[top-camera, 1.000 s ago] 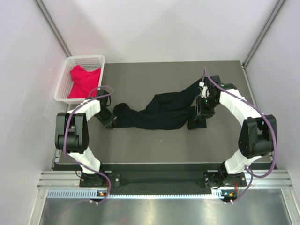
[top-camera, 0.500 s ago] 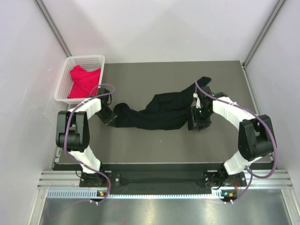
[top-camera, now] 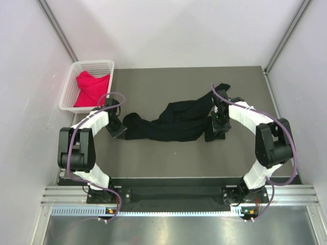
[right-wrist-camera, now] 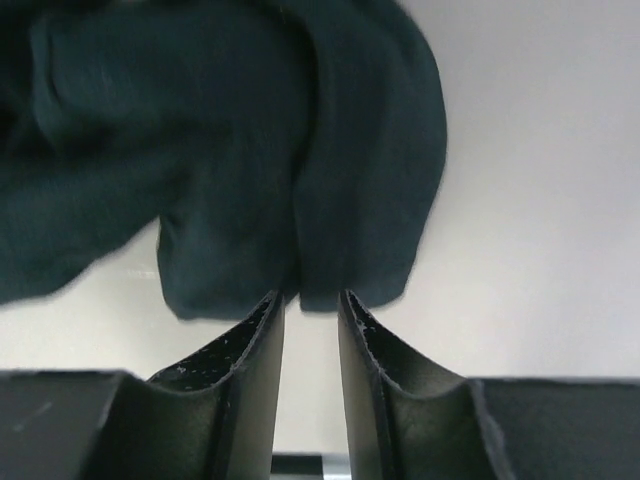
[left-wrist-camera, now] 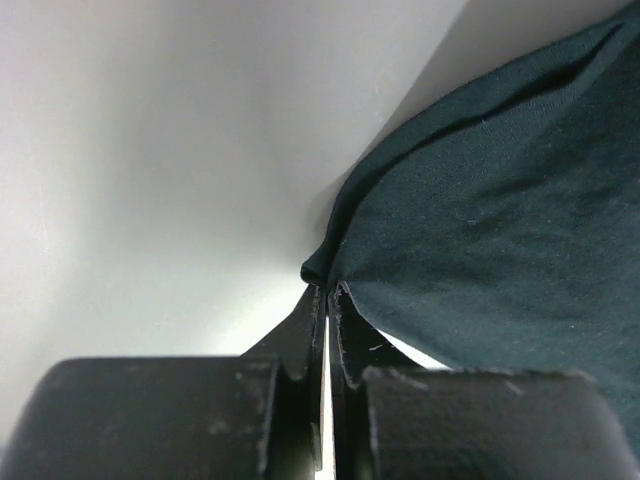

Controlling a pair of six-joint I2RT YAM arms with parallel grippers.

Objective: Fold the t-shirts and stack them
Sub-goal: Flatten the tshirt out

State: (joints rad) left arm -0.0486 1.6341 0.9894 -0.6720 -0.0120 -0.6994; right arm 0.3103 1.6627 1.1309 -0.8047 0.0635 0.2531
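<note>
- Top view: find the black t-shirt strung as a rumpled rope across the middle of the table, from centre left to centre right. Find the red t-shirt bunched inside the basket at upper left.
- Same view: note the left gripper at the left end of the black cloth and the right gripper at its right end.
- Left wrist view: see the left gripper with jaws pressed flat together, the dark hem running right into the tips at centre frame. Looks pinched there.
- Right wrist view: see the right gripper with jaws a narrow slit apart, a fold of black cloth sitting at the tips in the upper half. Cannot tell whether clamped.
- Handling: treat as light, soft and limp, with no stiffness at all. Expect sagging, bunching and some stretch, not breakage. Probably little slip under a firm pinch.
- Hold: take hems, shoulders or corners, one layer where possible, and draw both ends apart to flatten before folding.
</note>
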